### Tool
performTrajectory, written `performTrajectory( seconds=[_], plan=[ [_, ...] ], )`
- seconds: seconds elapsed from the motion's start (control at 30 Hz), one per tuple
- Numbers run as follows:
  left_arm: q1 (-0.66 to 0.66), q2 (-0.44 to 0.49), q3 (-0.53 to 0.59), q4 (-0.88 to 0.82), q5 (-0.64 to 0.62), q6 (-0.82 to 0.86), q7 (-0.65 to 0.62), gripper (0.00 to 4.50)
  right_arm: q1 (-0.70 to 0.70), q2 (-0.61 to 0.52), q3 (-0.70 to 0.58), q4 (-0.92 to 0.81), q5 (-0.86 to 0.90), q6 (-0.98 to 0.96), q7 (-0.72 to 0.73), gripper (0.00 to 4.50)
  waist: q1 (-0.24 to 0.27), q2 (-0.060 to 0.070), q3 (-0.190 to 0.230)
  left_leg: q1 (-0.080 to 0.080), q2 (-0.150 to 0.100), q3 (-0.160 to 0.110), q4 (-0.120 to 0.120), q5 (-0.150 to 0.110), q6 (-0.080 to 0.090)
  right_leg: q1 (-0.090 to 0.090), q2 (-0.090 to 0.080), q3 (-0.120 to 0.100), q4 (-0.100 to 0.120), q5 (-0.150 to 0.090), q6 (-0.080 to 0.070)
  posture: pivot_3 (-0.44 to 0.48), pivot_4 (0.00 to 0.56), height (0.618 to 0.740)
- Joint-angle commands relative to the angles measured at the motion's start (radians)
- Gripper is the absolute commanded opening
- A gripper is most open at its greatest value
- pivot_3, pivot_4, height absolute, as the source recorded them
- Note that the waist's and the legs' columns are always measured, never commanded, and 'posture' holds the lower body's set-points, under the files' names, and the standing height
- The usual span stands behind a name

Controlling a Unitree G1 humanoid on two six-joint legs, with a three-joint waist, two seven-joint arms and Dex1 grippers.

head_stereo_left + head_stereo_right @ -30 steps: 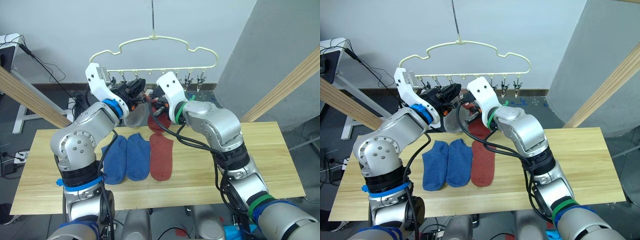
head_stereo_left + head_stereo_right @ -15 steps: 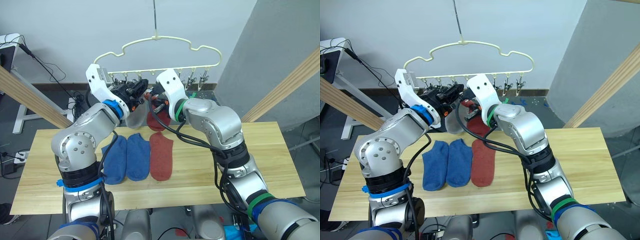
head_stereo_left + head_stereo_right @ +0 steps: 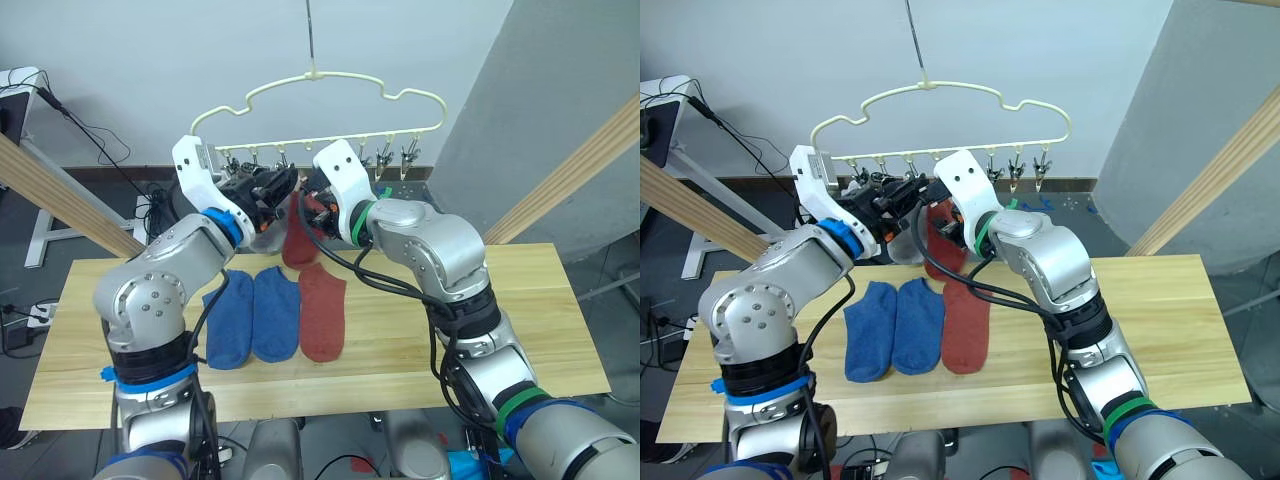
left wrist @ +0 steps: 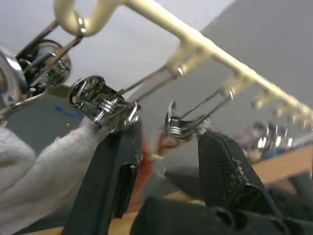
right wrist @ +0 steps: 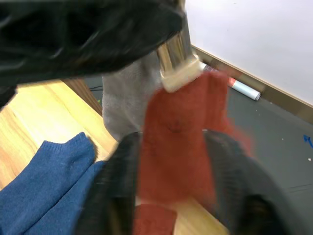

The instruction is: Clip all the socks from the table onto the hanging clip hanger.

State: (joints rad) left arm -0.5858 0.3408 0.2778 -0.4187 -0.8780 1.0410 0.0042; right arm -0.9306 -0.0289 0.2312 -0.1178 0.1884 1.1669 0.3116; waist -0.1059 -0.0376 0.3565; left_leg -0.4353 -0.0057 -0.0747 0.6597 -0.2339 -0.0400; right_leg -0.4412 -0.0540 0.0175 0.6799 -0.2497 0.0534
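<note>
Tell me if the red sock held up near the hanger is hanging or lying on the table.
Hanging: the red sock dangles above the table, held up at the clip hanger with the right pincer opening around it.

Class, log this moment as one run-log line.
clip hanger: grey sock clipped | right gripper: opening around red sock | table: three socks left

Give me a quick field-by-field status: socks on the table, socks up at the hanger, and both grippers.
on table: two blue socks and one rust-red sock, side by side on the table
at hanger: grey sock in a clip of the clip hanger; second rust-red sock raised to the clip row
left gripper: open, fingers either side of a metal clip
right gripper: opening around the raised rust-red sock
</note>
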Motion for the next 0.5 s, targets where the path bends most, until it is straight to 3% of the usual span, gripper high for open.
performTrajectory(
  seconds=[0.03, 0.23, 0.5],
  plan=[
    [0.037, 0.051, -0.006, -0.096, -0.02, 0.004, -0.045, 2.11, 0.008, -0.006, 0.01, -0.073, 0.023, 0.017, 0.015, 3.54, 0.0, 0.0, 0.0, 0.0, 0.0, 0.0, 0.0, 0.0, 0.0, 0.0, 0.0, 0.0, 0.0, 0.0, 0.0, -0.151, 0.345, 0.74],
    [0.197, 0.191, 0.007, -0.242, -0.017, -0.005, -0.133, 2.11, 0.067, -0.086, 0.01, -0.179, 0.059, 0.071, 0.052, 3.54, 0.002, 0.0, 0.0, 0.0, 0.0, 0.0, -0.001, 0.0, 0.0, 0.0, 0.0, 0.0, 0.0, 0.0, 0.0, -0.116, 0.329, 0.74],
    [0.319, 0.233, 0.079, -0.296, -0.091, -0.068, -0.227, 2.11, 0.17, -0.173, -0.019, -0.361, 0.117, 0.117, 0.074, 3.54, 0.021, 0.0, 0.0, 0.0, 0.0, -0.001, -0.001, 0.001, -0.001, 0.0, 0.0, -0.001, 0.0, 0.0, 0.0, -0.106, 0.315, 0.74]
  ],
)
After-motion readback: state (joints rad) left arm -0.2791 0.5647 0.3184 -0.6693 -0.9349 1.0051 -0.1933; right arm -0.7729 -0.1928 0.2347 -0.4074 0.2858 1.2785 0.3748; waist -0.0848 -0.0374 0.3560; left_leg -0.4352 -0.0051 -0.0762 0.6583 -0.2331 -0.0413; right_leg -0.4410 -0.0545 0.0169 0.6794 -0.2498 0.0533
